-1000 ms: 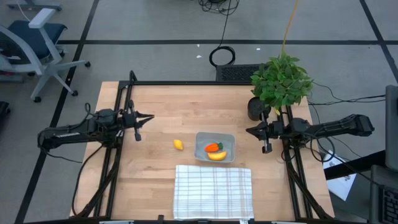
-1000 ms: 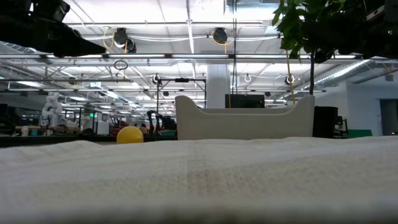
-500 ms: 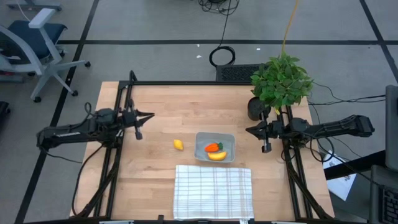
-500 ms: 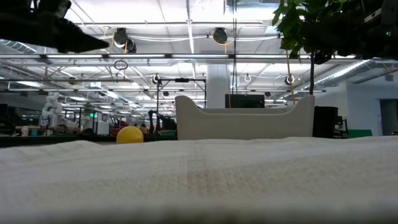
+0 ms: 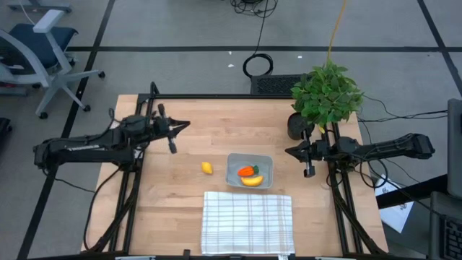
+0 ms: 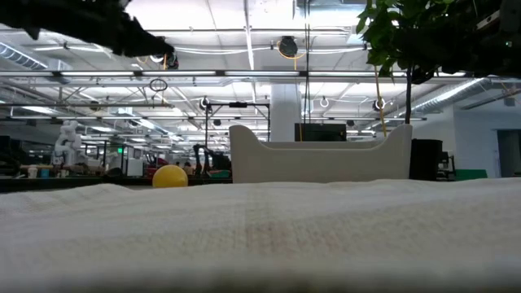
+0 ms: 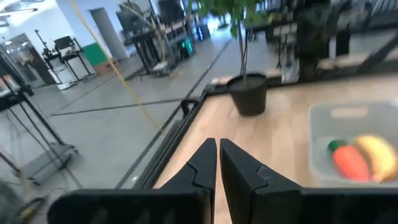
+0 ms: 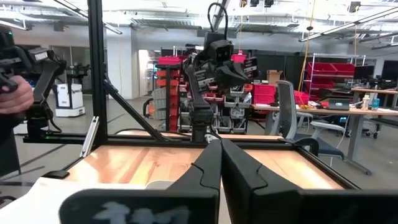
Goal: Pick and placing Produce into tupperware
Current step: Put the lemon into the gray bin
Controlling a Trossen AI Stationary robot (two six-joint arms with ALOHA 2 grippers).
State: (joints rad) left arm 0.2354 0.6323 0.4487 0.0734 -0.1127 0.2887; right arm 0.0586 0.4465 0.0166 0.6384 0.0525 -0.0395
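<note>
Small yellow fruit (image 5: 207, 167): on desk (image 5: 209, 123), just left of tupperware (image 5: 250, 170). Left end effector (image 5: 175, 137): fingers together, must spread, descend centred. Right end effector (image 5: 303, 162): together, waiting near right edge.

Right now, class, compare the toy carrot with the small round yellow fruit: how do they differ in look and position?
The carrot is orange with a green top and elongated; the round yellow fruit is plain yellow and rounded. The carrot lies inside the tupperware beside the banana; the yellow fruit sits on the bare table, outside the tupperware on the left arm's side. Both are small, and neither is held.
</note>
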